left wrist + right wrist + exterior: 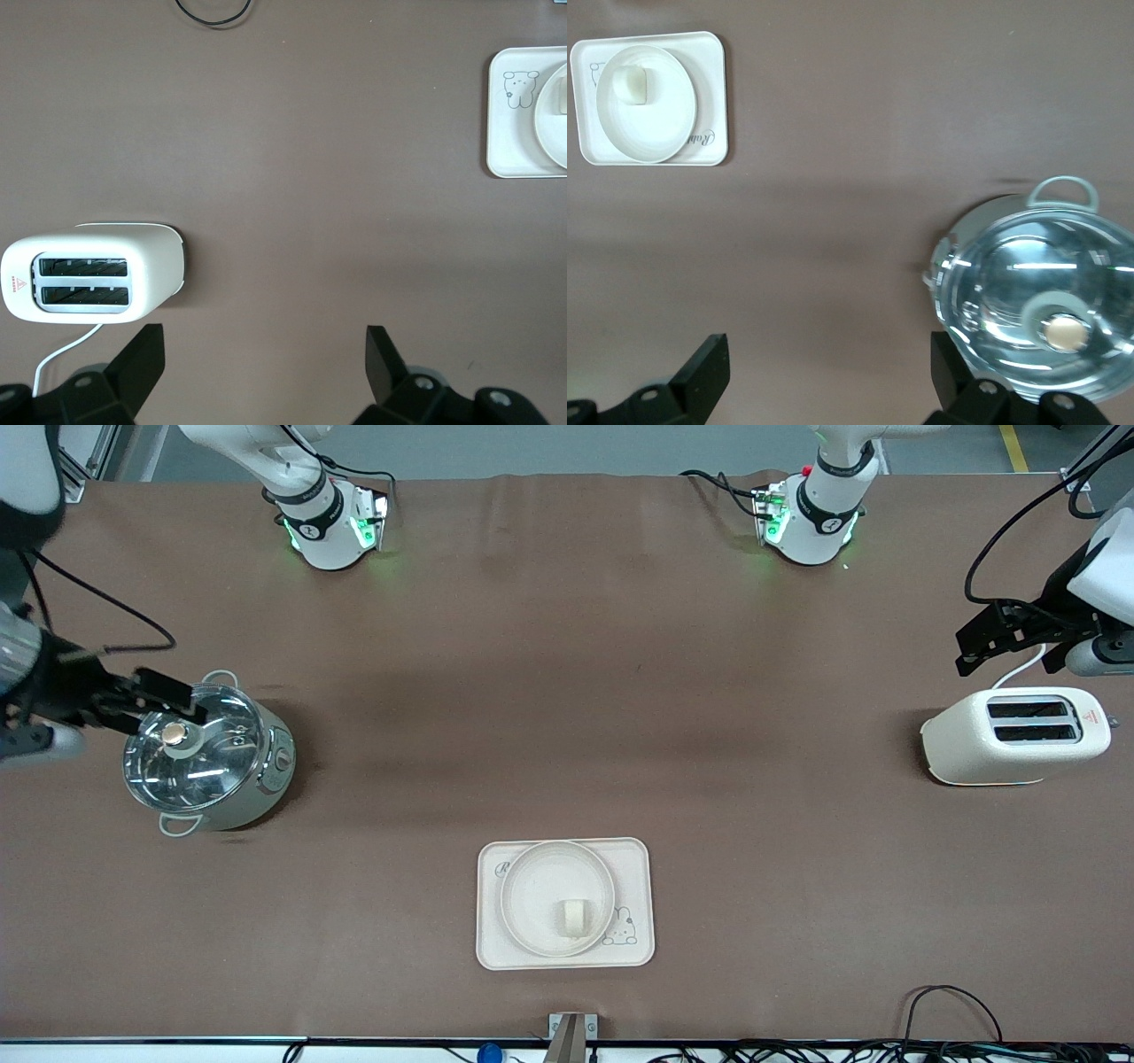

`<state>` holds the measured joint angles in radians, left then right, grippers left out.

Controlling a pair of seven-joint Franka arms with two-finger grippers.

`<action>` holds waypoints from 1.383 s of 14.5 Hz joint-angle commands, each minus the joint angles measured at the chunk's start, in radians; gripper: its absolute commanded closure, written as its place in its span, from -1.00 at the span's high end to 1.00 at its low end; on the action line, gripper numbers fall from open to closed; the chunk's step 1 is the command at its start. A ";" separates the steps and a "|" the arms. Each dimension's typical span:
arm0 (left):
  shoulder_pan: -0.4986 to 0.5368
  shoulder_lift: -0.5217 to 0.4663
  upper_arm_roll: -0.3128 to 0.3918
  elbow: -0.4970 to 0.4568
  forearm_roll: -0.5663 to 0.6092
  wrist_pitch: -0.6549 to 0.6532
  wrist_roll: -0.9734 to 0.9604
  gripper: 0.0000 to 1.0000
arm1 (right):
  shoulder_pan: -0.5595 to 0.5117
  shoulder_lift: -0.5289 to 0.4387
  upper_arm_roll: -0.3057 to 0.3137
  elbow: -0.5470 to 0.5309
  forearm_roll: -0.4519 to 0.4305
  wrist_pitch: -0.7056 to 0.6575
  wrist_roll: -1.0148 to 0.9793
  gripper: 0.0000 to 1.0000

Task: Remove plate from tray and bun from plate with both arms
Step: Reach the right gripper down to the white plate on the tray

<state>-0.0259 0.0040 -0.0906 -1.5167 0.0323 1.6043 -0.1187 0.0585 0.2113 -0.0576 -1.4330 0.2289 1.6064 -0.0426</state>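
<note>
Left gripper [974,646] spread wide and empty above brown table [567,691] beside toaster [1019,735]. Right gripper [173,695] likewise agape over lidded pot [208,753]. Bun [574,918] resting on plate [532,877], plate on rabbit tray [633,859], near the front camera. Cables [948,1010] along that edge.

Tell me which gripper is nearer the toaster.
Left. The left gripper hovers just beside the toaster; the right gripper is over the pot.
</note>
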 commanded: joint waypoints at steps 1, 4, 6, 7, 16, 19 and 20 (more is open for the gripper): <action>0.000 0.011 0.002 0.027 0.008 -0.015 0.014 1.00 | 0.016 0.026 -0.004 -0.020 0.038 0.044 0.071 1.00; 0.000 0.011 0.002 0.027 0.008 -0.015 0.014 1.00 | 0.116 0.091 -0.004 -0.030 0.043 0.142 0.203 1.00; 0.000 0.011 0.002 0.027 0.008 -0.015 0.014 1.00 | 0.161 0.128 -0.004 -0.041 0.130 0.219 0.240 1.00; 0.000 0.011 0.002 0.027 0.008 -0.015 0.014 1.00 | 0.191 0.161 -0.004 -0.041 0.167 0.265 0.289 1.00; 0.000 0.011 0.002 0.027 0.008 -0.015 0.014 1.00 | 0.377 0.477 -0.004 -0.014 0.218 0.858 0.466 1.00; 0.000 0.011 0.002 0.027 0.008 -0.015 0.014 1.00 | 0.382 0.589 -0.002 0.063 0.219 0.929 0.472 1.00; 0.000 0.011 0.002 0.027 0.008 -0.015 0.014 1.00 | 0.383 0.630 -0.002 0.109 0.225 0.931 0.498 1.00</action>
<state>-0.0257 0.0061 -0.0903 -1.5132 0.0323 1.6043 -0.1187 0.4399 0.7621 -0.0525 -1.4339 0.4285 2.5413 0.4243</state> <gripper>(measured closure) 0.000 0.000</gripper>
